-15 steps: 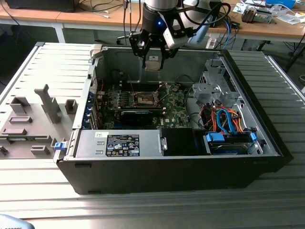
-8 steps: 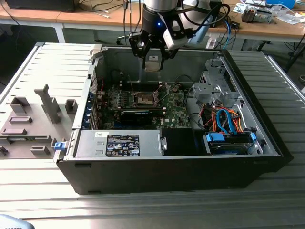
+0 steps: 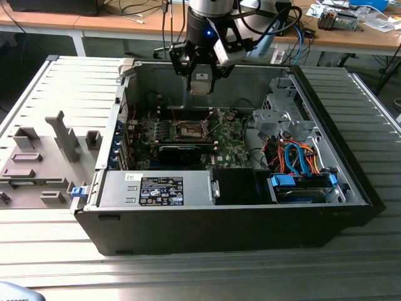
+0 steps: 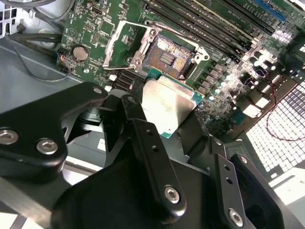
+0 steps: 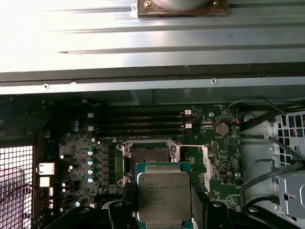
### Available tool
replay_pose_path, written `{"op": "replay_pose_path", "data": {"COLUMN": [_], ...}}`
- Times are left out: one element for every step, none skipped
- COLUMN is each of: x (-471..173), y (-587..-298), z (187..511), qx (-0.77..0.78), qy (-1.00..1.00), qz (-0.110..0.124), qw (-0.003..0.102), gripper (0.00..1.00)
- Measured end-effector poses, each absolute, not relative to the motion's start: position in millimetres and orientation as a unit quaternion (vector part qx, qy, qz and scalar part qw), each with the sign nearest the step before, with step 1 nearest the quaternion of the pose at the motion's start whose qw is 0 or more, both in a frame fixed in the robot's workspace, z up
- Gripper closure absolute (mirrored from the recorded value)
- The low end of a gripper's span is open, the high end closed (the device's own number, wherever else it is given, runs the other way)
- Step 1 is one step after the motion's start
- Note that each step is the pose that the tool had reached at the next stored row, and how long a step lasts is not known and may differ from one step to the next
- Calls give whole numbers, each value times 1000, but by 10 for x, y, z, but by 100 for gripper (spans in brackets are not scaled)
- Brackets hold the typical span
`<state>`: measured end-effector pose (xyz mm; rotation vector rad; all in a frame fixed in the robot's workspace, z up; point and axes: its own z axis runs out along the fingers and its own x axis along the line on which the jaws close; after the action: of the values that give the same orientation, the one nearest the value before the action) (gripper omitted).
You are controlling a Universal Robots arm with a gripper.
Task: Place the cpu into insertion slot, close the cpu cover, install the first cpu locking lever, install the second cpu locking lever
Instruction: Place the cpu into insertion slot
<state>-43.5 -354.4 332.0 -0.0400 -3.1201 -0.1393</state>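
My gripper (image 3: 199,80) is shut on the cpu (image 3: 199,84), a flat square chip with a dull silver top, and holds it in the air over the green motherboard (image 3: 229,147) inside the open computer case. In both wrist views the cpu (image 4: 167,101) (image 5: 163,194) sits between the black fingers (image 4: 143,136), just short of the insertion slot (image 4: 169,51) (image 5: 150,155), whose dark centre lies bare. The cpu cover (image 4: 114,45) is swung open beside the slot. The insertion slot (image 3: 190,130) lies below and in front of the gripper in the exterior view.
The case walls (image 3: 250,75) surround the board. A metal drive cage (image 3: 282,116) and orange and blue cables (image 3: 294,157) fill the exterior view's right. A labelled silver box (image 3: 156,188) lies along the front. Memory slots (image 5: 138,121) run beside the socket. A grey fixture (image 3: 44,157) stands outside.
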Motion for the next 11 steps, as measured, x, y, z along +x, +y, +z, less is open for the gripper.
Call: {"op": "replay_pose_path", "data": {"x": [-435,-436,-436,-436,-436,-437,-437,-437,-437,-438,-438], "y": [-3544,-3544,-3544,-3544,-3545,-3544,-3544,-3544,-3544,-3544,-3544], "z": [3318,3317,3313,3311,3310,3307,3305,3303,3302,3297,3294], "qx": [-13,-13,-13,-13,-13,-13,-13,-13,-13,-13,-13], "qy": [-999,-999,-999,-999,-999,-999,-999,-999,-999,-999,-999], "qz": [-45,-45,-45,-45,-45,-45,-45,-45,-45,-45,-45], "qw": [9,9,9,9,9,9,9,9,9,9,9], "gripper": [45,45,45,45,45,45,45,45,45,45,45]}}
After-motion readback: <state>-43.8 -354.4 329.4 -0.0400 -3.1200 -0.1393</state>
